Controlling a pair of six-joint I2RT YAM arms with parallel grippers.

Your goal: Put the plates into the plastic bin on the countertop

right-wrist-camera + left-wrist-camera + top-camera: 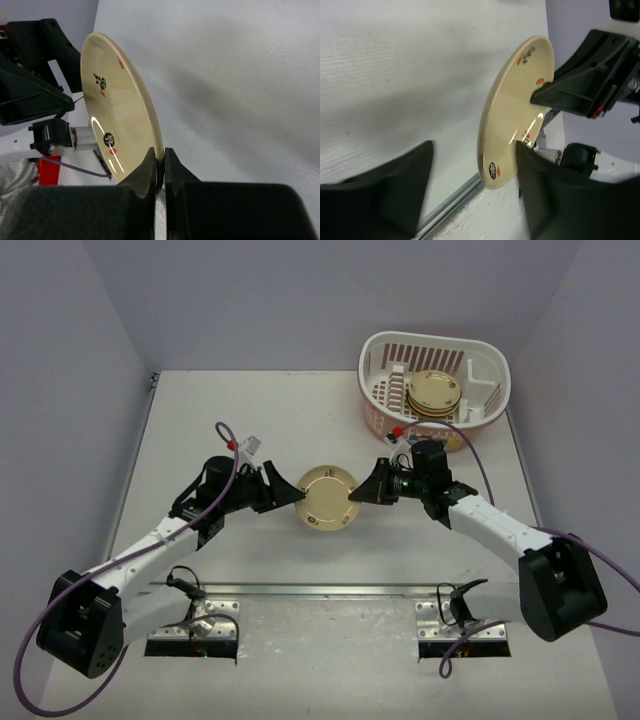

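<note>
The countertop point(300, 410) is carrying the plastic bin point(490, 365) at its far right corner, and a stack of plates point(433, 392) is already lying flat inside it. From the right gripper point(160, 155) the bin is lying ahead and to the right, near; from the left gripper point(296, 495) it is lying well apart, across the work area. The right arm is therefore the nearer one for the transfer. The cream plate point(326, 500) is sitting between the two grippers at mid-table, face up and roughly level. One edge is pointing at each hand, so the line through both grippers is running across its full width. The right gripper is pinching the plate's right rim, jaws pressed together on the thin edge. The left gripper is standing spread around the opposite rim: one finger point(395, 190) is well apart from the plate, the other is just beside it, and contact there cannot be told. Judged from this, the right hand alone is gripping the plate, and the coming move is calling for a carry forward and rightward over the bin wall.
</note>
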